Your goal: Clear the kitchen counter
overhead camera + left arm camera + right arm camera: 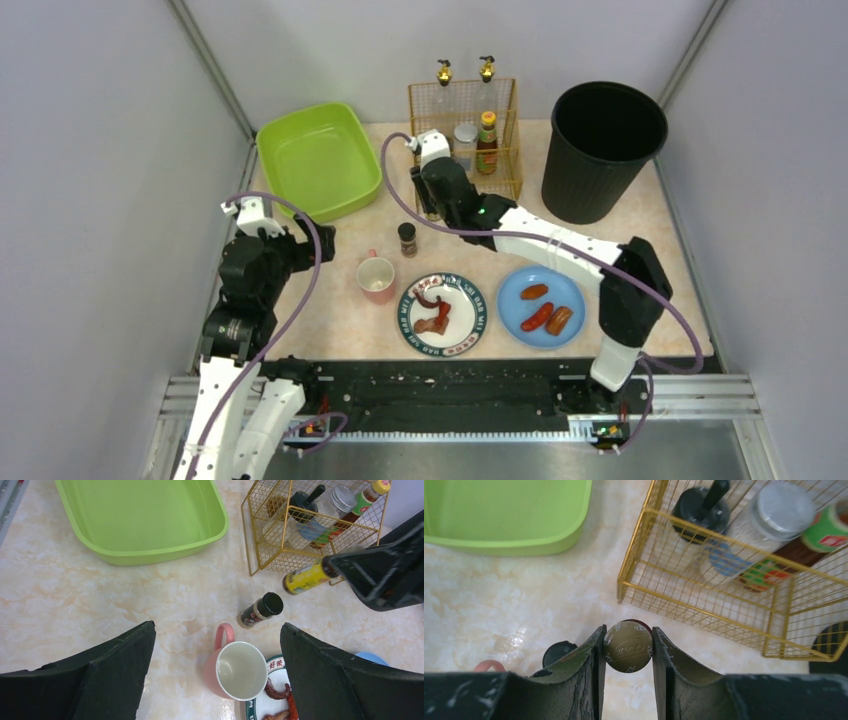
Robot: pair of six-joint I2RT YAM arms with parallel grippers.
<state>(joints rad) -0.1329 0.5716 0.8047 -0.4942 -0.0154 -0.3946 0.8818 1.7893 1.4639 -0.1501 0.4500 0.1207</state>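
1. Your right jaws are clamped on the bottle point(305, 577) just under its cap, close in front of the rack point(430, 110). I judge that this high hold lets the bottle hang straight, ready to go in among the sauces standing there. I cannot tell whether its base is off the table point(335, 325).
2. Your left jaws stand wide apart above the mug point(235, 670) and touch nothing. It is probably your next pick.
3. The table is pale and glossy with a marbled pattern. It carries the mug, a jar point(260, 611) and two plates of food, so most of the clearing is not yet done.
4. The bottle is round and smooth, with a yellow label and an embossed bronze cap.
5. The rack is thin gold wire, which could snag.
6. The mug is pink, with a loop handle.
7. The tub point(318, 160) is smooth green plastic and is empty.
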